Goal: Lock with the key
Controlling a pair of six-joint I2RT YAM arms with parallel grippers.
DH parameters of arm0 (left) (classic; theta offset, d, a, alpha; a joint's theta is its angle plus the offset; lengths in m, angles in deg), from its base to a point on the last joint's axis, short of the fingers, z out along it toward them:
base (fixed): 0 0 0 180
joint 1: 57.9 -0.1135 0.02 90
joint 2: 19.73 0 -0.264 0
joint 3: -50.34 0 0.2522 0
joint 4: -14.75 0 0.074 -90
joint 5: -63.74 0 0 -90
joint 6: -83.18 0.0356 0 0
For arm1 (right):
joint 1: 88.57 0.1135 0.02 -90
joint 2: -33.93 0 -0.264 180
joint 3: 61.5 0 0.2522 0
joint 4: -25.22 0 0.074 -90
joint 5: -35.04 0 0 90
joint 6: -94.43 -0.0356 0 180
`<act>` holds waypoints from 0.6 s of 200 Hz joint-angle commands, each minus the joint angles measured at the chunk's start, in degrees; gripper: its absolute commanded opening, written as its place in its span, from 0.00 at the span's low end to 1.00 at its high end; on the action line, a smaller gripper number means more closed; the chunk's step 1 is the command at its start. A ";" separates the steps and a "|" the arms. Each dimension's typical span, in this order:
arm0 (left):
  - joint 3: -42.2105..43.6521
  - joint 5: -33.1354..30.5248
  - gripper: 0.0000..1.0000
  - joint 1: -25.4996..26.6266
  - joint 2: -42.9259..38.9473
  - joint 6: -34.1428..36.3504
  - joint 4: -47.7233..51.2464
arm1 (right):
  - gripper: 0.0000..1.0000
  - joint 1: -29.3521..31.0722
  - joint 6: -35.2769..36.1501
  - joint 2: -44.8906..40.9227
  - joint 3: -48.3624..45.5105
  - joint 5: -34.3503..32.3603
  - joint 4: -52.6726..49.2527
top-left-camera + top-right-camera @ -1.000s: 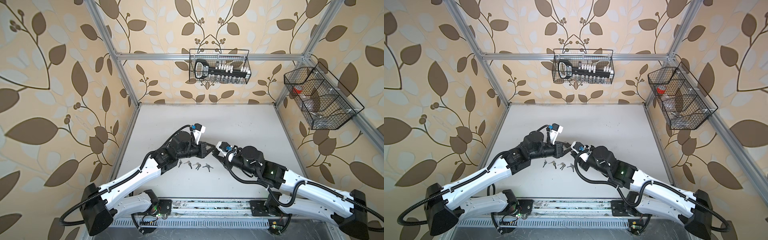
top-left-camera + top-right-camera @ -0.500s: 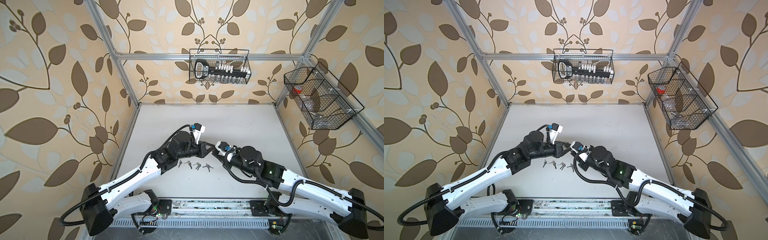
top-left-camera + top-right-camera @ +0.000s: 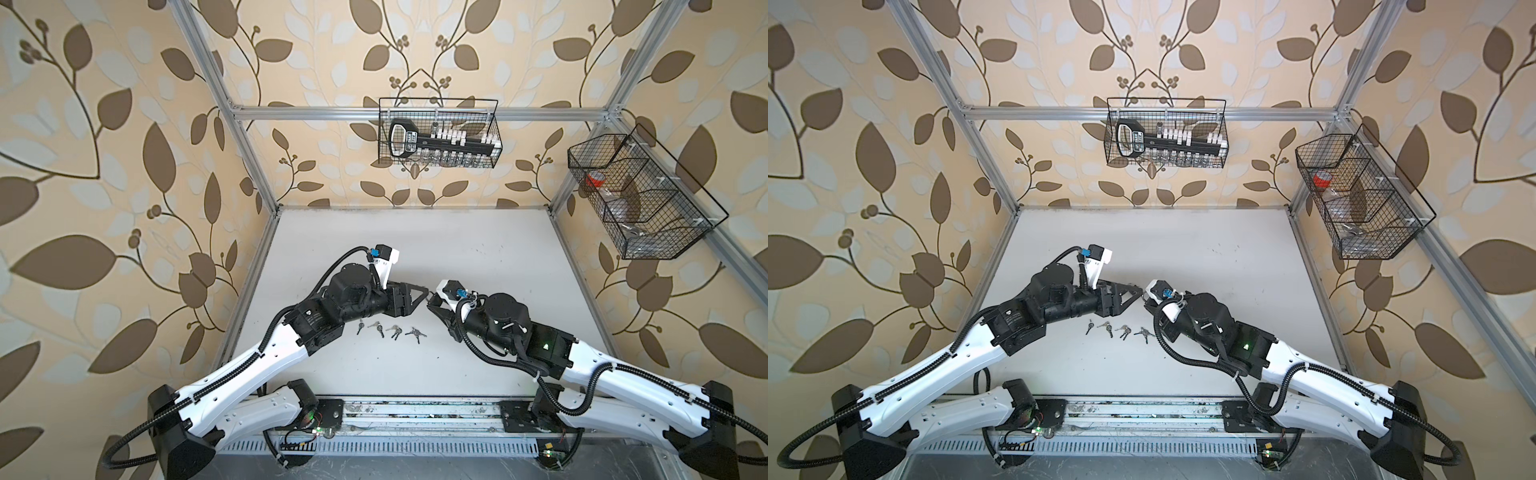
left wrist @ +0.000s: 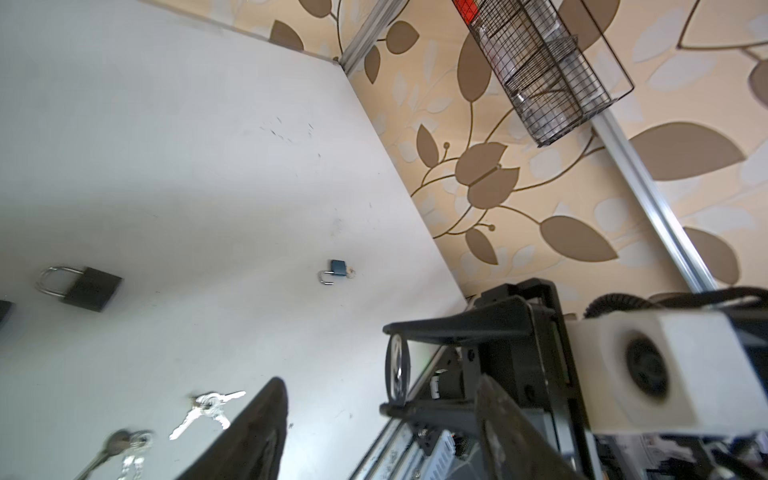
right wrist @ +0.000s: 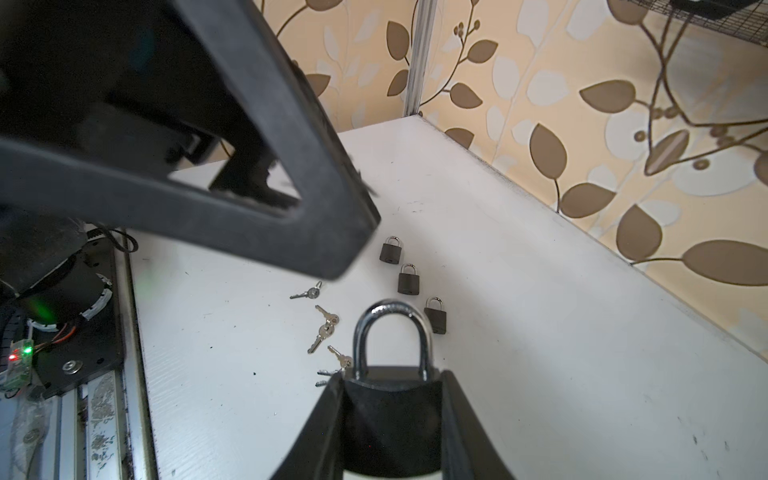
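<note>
**One grip engaged, one released**

The left gripper [image 3: 420, 300] hangs over the centre of the table [image 3: 415, 241], fingers spread with nothing between them. Four key bunches [image 3: 395, 331] lie in a row just nearer than both grippers. The right gripper [image 5: 390, 377] is clamped on a black padlock [image 5: 390, 415], whose closed shackle faces the left gripper.

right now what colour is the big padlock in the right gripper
Black padlock body, silver shackle; clearest in the right wrist view.
</note>
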 commanded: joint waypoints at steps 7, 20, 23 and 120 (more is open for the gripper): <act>-4.41 -7.80 0.97 -1.53 -1.41 4.64 10.19 | 0.00 -2.82 -4.42 2.85 0.32 -1.21 -2.32; -4.39 -9.39 0.99 -2.07 -1.36 6.07 12.77 | 0.00 -5.74 -5.81 6.47 2.09 2.80 -4.64; -4.26 -9.77 0.99 -2.18 -1.43 6.15 13.33 | 0.00 -6.18 -6.14 7.36 2.44 3.57 -5.05; -3.58 -15.01 0.99 -7.44 5.84 6.22 21.98 | 0.00 -16.86 -2.10 35.67 15.28 12.00 -12.42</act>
